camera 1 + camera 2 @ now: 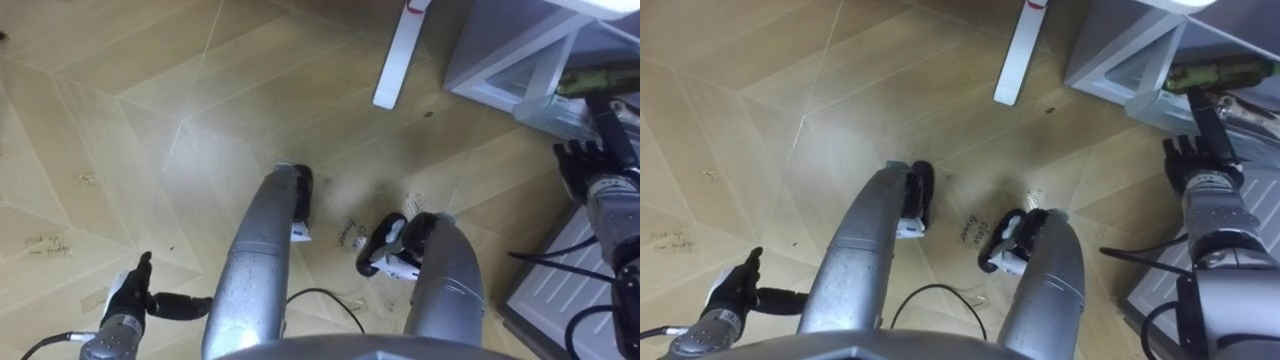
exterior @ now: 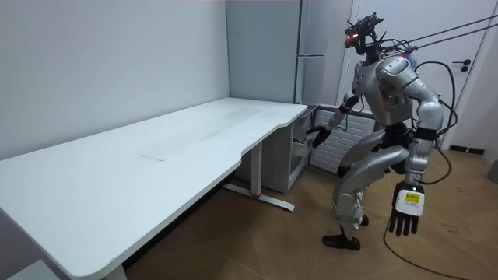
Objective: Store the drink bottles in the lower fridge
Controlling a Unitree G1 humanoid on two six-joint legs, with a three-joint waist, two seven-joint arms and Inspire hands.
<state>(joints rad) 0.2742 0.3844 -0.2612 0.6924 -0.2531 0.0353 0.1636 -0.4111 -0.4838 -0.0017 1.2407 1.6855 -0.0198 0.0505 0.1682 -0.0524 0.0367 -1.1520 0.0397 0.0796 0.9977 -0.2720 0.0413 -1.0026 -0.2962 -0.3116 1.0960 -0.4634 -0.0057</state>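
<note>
Left eye view: drink [image 1: 600,78], greenish bottle, lying sideways on ledge of fridge [image 1: 490,65] at 2 o'clock. Right hand [image 1: 590,180] reaching beneath it, fingers stretched, not wrapping. Left hand [image 1: 128,300] hanging at 8 o'clock, fingers loosely spread. Bottle probably light, stiff, slick and roll-prone, so gripping mid-body looking best. White foot [image 1: 395,60] and ribbed grey panel [image 1: 555,285] crowding approach.

Room view: robot standing knees bent at end of worktop [image 2: 156,148].

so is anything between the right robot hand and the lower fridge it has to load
Nothing visible stands in the way. The right robot hand is held with straight fingers at the open front of the lower fridge, close to a greenish bottle-like thing lying there. I cannot tell whether they touch.
</note>
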